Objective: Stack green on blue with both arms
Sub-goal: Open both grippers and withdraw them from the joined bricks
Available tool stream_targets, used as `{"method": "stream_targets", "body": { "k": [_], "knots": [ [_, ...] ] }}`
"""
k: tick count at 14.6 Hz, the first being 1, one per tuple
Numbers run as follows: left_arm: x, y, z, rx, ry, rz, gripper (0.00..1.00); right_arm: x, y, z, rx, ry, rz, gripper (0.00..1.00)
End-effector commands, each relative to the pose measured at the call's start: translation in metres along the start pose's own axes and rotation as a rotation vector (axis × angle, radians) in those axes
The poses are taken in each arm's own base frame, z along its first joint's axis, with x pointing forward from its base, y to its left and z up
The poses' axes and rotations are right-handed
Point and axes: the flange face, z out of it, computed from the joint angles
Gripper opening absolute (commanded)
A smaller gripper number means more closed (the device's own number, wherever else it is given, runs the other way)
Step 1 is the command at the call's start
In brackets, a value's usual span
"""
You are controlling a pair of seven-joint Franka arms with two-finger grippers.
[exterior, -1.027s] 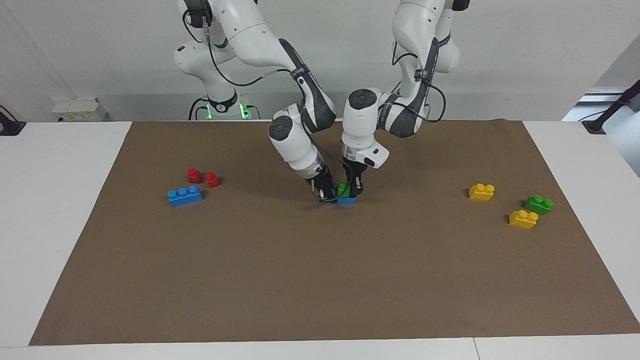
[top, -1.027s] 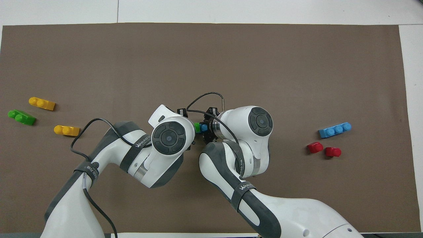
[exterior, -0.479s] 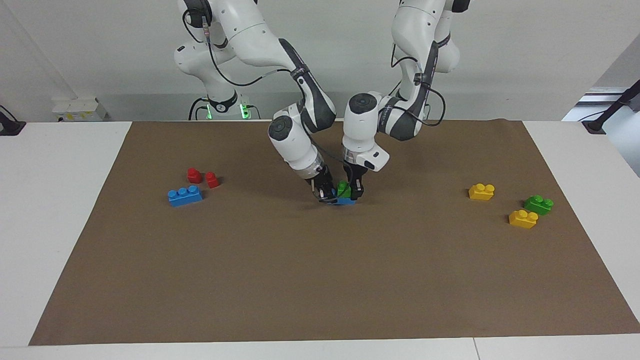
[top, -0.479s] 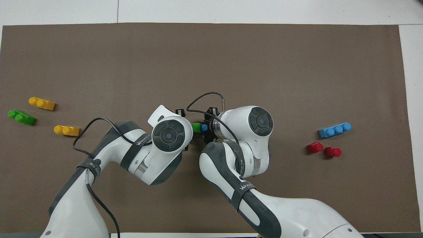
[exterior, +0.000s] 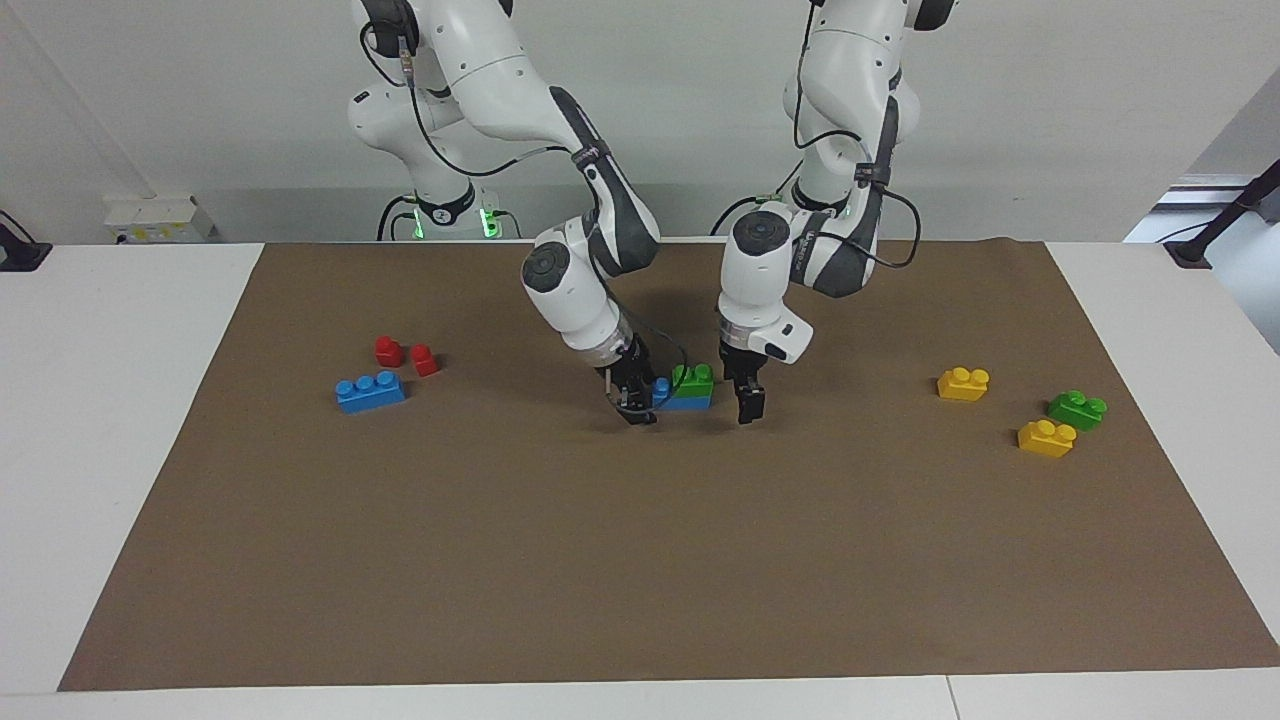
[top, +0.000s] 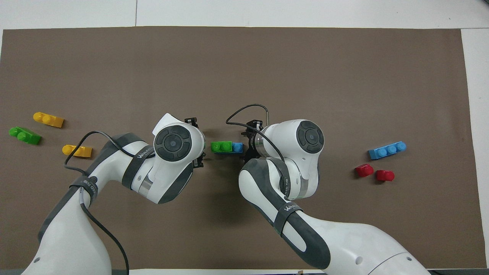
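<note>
Facing view: green brick [exterior: 692, 379] is sitting on blue brick [exterior: 682, 399] mid-mat; left gripper [exterior: 750, 405] and right gripper [exterior: 630, 405] are flanking the stack, jaws released, gripping nothing.

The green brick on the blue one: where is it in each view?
Facing view: green brick at mid-mat, on the blue brick, between the grippers.
Overhead view: green brick at mid-mat, on the blue brick's end toward the left arm.
Shared landmark: two red blocks toward the right arm's end.
</note>
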Motion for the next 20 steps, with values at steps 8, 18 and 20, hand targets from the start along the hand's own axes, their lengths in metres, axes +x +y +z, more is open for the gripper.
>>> {"method": "stream_targets", "body": {
  "k": [8, 18, 20],
  "knots": [
    [0.029, 0.005, -0.053, 0.018, 0.04, 0.018, 1.0, 0.098, -0.06, -0.082, -0.048, -0.05, -0.171, 0.97],
    [0.065, 0.03, -0.112, 0.101, 0.05, 0.143, 1.0, 0.183, -0.101, -0.244, -0.178, 0.122, -0.825, 1.0],
    [0.075, 0.041, -0.128, 0.12, 0.051, 0.184, 1.0, 0.183, -0.097, -0.28, -0.21, 0.157, -0.922, 1.0]
  ]
}}
